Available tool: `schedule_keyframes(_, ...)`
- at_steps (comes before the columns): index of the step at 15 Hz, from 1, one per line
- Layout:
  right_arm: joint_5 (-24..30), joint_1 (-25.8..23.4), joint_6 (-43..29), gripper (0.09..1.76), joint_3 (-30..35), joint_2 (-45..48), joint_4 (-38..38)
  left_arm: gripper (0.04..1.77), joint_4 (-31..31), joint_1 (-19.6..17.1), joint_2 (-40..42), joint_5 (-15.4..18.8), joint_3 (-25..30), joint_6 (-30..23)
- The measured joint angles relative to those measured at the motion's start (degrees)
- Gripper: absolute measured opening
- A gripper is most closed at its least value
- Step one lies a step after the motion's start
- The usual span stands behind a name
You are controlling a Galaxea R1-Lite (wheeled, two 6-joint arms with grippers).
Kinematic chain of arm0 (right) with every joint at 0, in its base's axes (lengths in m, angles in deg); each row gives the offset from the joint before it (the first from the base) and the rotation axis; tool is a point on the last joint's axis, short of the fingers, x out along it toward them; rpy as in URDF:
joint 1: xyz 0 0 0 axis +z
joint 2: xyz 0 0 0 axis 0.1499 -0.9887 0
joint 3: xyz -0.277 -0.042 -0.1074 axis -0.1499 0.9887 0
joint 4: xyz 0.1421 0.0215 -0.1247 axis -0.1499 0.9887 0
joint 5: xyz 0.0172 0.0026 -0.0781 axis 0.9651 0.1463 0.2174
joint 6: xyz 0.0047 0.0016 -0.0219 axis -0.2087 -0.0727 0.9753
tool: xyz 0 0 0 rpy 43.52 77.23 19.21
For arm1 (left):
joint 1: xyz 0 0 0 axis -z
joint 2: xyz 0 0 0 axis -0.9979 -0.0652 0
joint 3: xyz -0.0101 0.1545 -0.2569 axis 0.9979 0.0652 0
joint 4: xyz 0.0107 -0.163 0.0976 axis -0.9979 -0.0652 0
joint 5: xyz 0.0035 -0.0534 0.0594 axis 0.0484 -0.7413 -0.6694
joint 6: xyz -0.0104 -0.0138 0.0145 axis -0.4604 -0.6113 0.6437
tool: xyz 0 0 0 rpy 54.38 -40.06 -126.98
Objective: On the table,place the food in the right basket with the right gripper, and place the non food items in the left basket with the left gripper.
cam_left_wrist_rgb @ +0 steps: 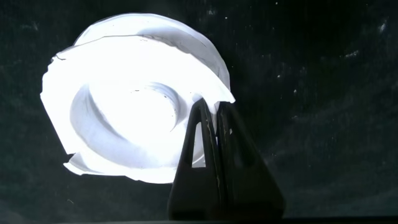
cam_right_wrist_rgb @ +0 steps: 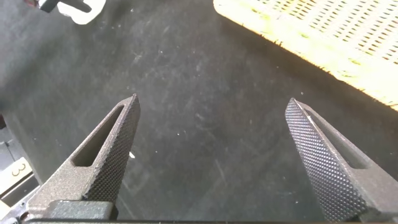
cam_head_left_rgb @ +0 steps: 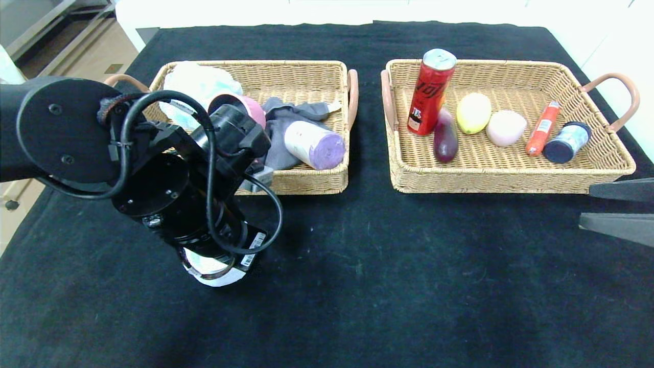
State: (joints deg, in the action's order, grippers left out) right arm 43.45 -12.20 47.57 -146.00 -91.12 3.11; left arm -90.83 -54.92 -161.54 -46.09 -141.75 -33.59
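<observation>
A white round roll-like object [cam_head_left_rgb: 217, 273] lies on the black cloth at the near left, mostly hidden under my left arm [cam_head_left_rgb: 173, 194]. In the left wrist view my left gripper [cam_left_wrist_rgb: 214, 107] is shut on the rim of the white round object [cam_left_wrist_rgb: 124, 124]. My right gripper [cam_head_left_rgb: 585, 205] is open and empty at the right edge, just in front of the right basket [cam_head_left_rgb: 485, 181]. In the right wrist view the right gripper [cam_right_wrist_rgb: 214, 106] hangs over bare cloth.
The left basket [cam_head_left_rgb: 306, 186] holds a white bag [cam_head_left_rgb: 196, 84], a pink cup [cam_head_left_rgb: 250, 107], a grey cloth [cam_head_left_rgb: 286, 115] and a purple roll [cam_head_left_rgb: 314, 145]. The right basket holds a red can [cam_head_left_rgb: 430, 92], an eggplant [cam_head_left_rgb: 445, 138], a yellow fruit [cam_head_left_rgb: 473, 112], a pink fruit [cam_head_left_rgb: 505, 128], a sausage [cam_head_left_rgb: 542, 128] and a small tin [cam_head_left_rgb: 567, 143].
</observation>
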Motion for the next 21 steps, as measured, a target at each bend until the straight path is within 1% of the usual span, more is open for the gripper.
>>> schedule_keyframes(4, 0.0, 0.0, 0.0, 1.71, 0.0, 0.0, 0.0, 0.11, 0.0, 0.0, 0.0, -0.8, -0.3, 0.0)
schedule_keyframes(18, 0.0, 0.0, 0.0, 1.71, 0.1, 0.0, 0.0, 0.11, 0.0, 0.0, 0.8, -1.0, -0.8, 0.2)
schedule_keyframes(21, 0.0, 0.0, 0.0, 1.71, 0.1, 0.0, 0.0, 0.11, -0.2, 0.8, 1.9, -2.1, -1.2, 0.2)
